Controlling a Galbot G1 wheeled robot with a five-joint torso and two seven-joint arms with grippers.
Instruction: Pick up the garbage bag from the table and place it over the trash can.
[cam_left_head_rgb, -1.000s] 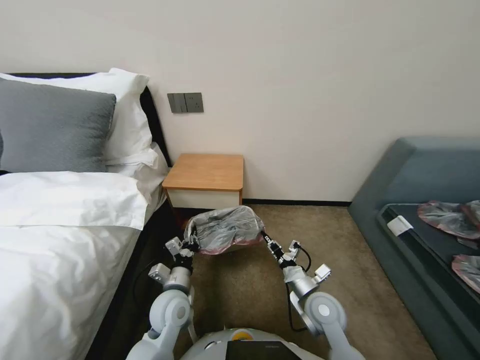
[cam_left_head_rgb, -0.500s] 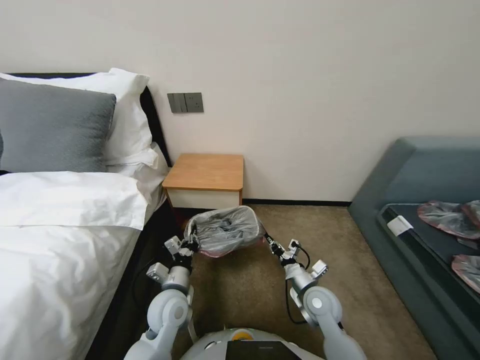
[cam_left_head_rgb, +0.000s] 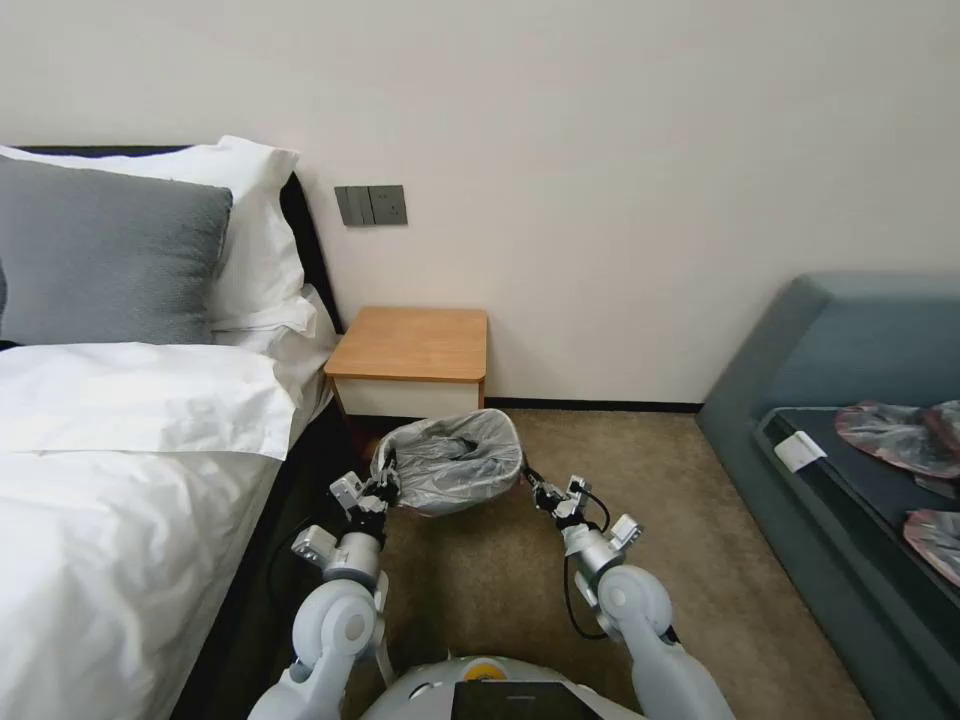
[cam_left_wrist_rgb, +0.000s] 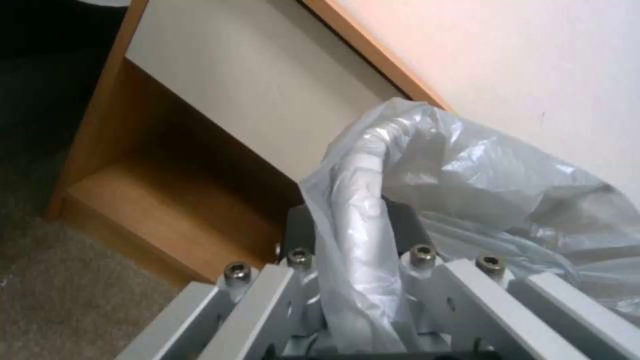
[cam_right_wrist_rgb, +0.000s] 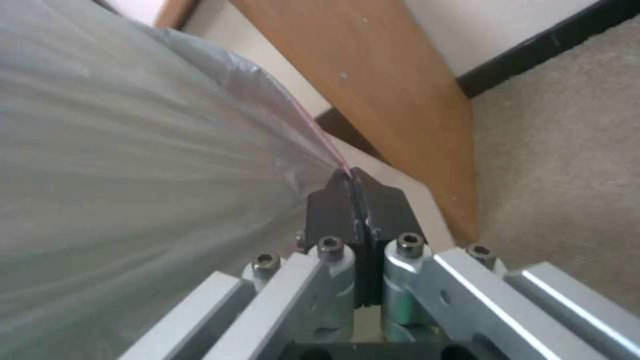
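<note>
Above the carpet in front of the nightstand, at about 12 o'clock from the robot, you see the garbage bag spread open between both arms. The left gripper is closed on the bag's edge at the 9 o'clock side, and the right gripper pinches the pinkish rim at the 3 o'clock side. The film is thin, light and soft, so I think it can tear or slip; hold it only at the rim and keep it gently stretched. The bag looks empty inside. The trash can seems to be under the bag, but I cannot tell this surely. The tabletop carries nothing.
</note>
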